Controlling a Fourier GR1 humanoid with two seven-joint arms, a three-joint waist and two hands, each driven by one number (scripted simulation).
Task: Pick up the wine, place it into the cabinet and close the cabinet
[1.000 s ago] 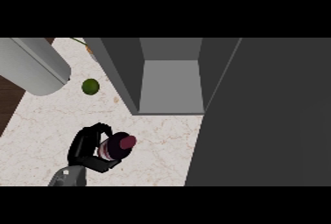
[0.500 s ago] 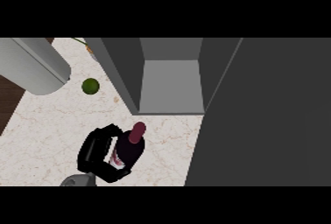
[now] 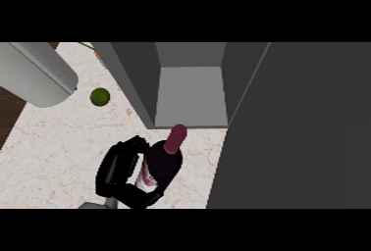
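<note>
At the far left we see a large grey cylinder [image 3: 36,73] standing upright on the pale marble table [image 3: 58,142], with a small green fruit [image 3: 99,96] just beside its base. Neither belongs to the job.

Moving right, the left hand [image 3: 116,169] comes in from the near edge, its black fingers curled round the body of the wine [image 3: 167,162] and clamped on it from the left side. The bottle leans with its red cap pointing far and slightly right, towards the cabinet's mouth. From this steep angle we cannot say for sure whether its base is clear of the table or touching it, though we judge it lifted. The right hand does not show.

Right of and beyond the bottle stands the cabinet [image 3: 190,95], open, its grey floor bare and its near lip just past the cap. Farthest right, the dark door [image 3: 304,127] is swung out towards us and fills that whole side.

We judge the pick-up done and the carry under way, so placing is the step in hand. Next we would move the bottle far and a touch right through the opening, keep it off the left wall and the door edge, bring it upright on the cabinet floor, then let the fingers go and draw the hand out. Only after that can the door be swung shut.
</note>
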